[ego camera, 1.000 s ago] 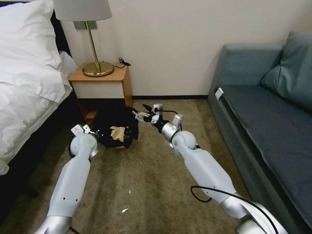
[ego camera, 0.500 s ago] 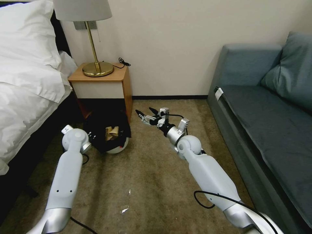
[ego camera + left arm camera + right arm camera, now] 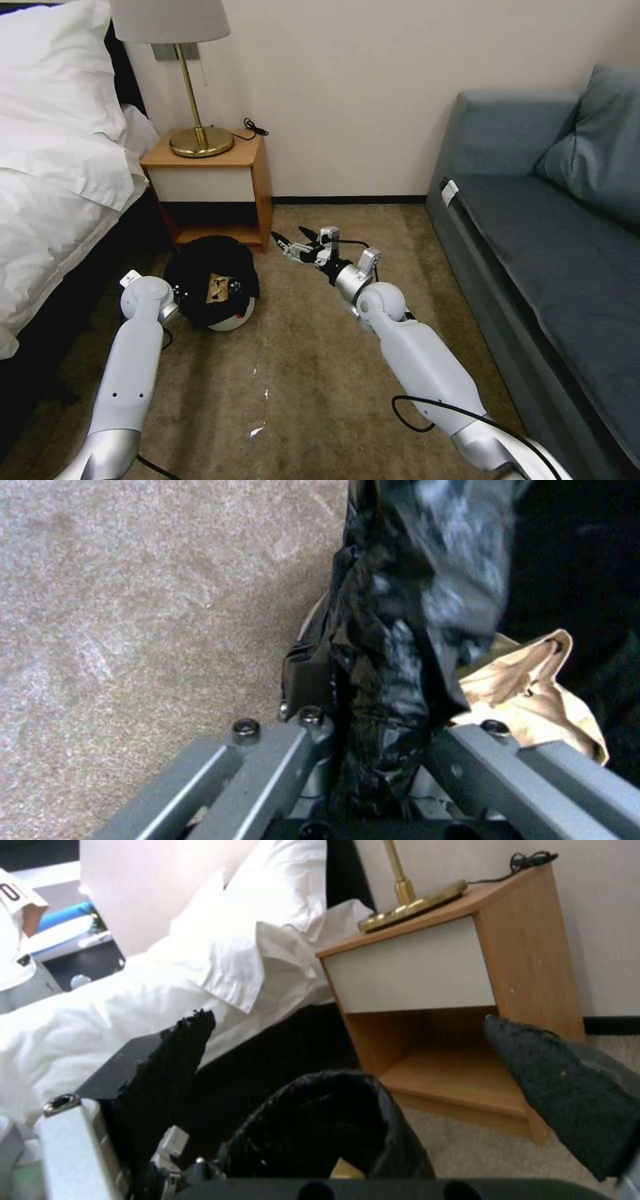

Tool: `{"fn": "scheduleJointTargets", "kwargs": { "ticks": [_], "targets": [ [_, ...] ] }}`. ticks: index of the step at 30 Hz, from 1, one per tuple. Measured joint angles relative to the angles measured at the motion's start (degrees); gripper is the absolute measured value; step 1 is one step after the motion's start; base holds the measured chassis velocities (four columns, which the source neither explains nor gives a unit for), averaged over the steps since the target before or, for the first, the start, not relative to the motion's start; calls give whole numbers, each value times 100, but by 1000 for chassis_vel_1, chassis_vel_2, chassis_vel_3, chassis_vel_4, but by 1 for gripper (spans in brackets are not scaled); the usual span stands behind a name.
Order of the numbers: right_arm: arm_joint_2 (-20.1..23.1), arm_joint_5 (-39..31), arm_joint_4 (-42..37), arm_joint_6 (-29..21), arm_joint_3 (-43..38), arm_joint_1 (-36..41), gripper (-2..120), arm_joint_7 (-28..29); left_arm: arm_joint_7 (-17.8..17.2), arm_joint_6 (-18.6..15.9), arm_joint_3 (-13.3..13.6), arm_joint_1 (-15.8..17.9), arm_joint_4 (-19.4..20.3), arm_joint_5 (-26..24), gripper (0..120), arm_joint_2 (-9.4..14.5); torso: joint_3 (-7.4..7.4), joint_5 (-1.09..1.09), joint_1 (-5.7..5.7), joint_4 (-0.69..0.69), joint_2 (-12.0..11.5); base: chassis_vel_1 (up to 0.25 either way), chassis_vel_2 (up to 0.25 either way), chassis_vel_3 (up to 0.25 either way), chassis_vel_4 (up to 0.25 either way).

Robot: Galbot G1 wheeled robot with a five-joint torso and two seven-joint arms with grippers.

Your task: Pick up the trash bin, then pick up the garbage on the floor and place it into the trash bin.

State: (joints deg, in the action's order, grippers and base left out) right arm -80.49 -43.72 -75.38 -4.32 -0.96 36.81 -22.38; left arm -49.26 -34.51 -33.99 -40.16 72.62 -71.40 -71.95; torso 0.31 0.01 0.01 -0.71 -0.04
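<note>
We are gripping the trash bin (image 3: 212, 283) rim with our left end effector (image 3: 373, 730), crumpled brown paper (image 3: 217, 288) inside, our right end effector (image 3: 288, 239) hanging spread and empty.

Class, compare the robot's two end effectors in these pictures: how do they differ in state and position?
The left end effector is clamped on the black liner at the trash bin rim, beside the bed; the right end effector is open and holds nothing. The left sits low at the bin, where crumpled brown paper lies inside; the right hangs above bare carpet in front of the nightstand. Both reach forward near the bin.
</note>
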Motion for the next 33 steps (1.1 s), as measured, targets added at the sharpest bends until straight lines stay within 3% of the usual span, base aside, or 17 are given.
{"fn": "scheduleJointTargets", "kwargs": {
  "ticks": [10, 12, 19, 21, 24, 30, 33],
  "targets": [
    [-19, 5, 58, 5, 59, 12, 100, -9, 1, -41, -111, -101, 145, -7, 49, 142, 0, -1, 0, 1, 0, 0, 0, 0, 0],
    [-37, 17, 70, 5, 64, 25, 100, -15, 2, -43, -121, -208, 301, 20, 61, 240, 0, -1, 0, 1, 0, 0, 0, 0, 0],
    [-58, 52, 67, 2, 74, 35, 100, -18, 72, -79, -101, -435, 705, 238, 81, 449, 0, -1, 0, 2, 0, 0, 0, 0, 0],
    [-65, 64, 68, 2, 69, 27, 100, -7, 115, -92, -12, -586, 1032, 463, 93, 604, 0, -1, 0, 1, 0, 0, 0, 0, 0],
    [-66, 77, 73, 6, 65, 20, 100, 6, 125, -96, 34, -661, 1179, 539, 97, 675, 0, -1, 0, 1, 0, 0, 0, 0, 0],
    [-101, 135, 163, 55, 20, -31, 100, 133, 21, -225, 190, -1248, 2287, 598, 100, 1130, 0, -1, 0, 1, 0, 0, 0, 0, 0],
    [-115, 166, 182, 82, 4, -33, 100, 170, 21, -255, 176, -1372, 2499, 601, 100, 1219, 0, -2, 0, 1, 0, 0, 0, 0, 0]
  ]
}}
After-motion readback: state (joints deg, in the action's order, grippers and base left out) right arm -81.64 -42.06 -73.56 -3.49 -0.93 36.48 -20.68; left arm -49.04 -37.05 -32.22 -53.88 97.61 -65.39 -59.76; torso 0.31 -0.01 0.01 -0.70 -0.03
